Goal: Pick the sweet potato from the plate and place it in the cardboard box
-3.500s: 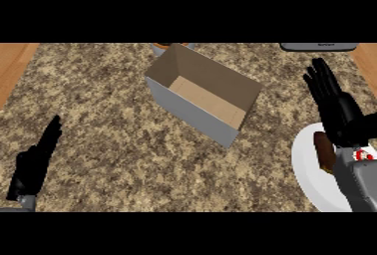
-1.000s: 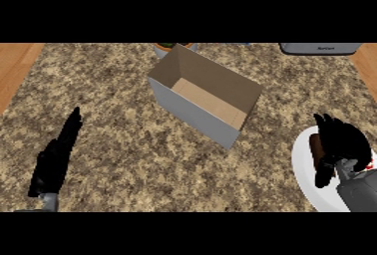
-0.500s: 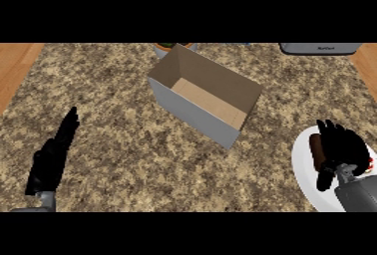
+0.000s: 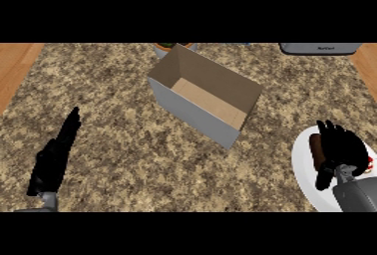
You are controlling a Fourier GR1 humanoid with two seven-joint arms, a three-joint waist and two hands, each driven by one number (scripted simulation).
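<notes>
My right hand's fingers (image 4: 333, 130) are curling down over the sweet potato (image 4: 317, 148), closing round it from its right side, with the thumb reaching down toward the lower edge of the view. The right hand (image 4: 344, 152) is sitting over the white plate (image 4: 302, 159) at the lower right of the desk (image 4: 132, 139), its grey forearm coming in from the bottom corner. The sweet potato is lying on the plate, a dark reddish-brown length showing along the hand's left side; I cannot tell whether it is lifting off the plate.

My left hand (image 4: 53, 158) is resting at the lower left, fingers straight and pressed together, pointing up and slightly right, touching nothing.

The cardboard box (image 4: 206, 97) is standing open in the middle of the desk, turned at an angle, well apart from the plate, its near grey wall facing the space between my two hands. Beyond it at the top edge, a bowl-like rim (image 4: 174, 47) is peeking out, and a grey appliance (image 4: 319, 48) is sitting at the upper right.
</notes>
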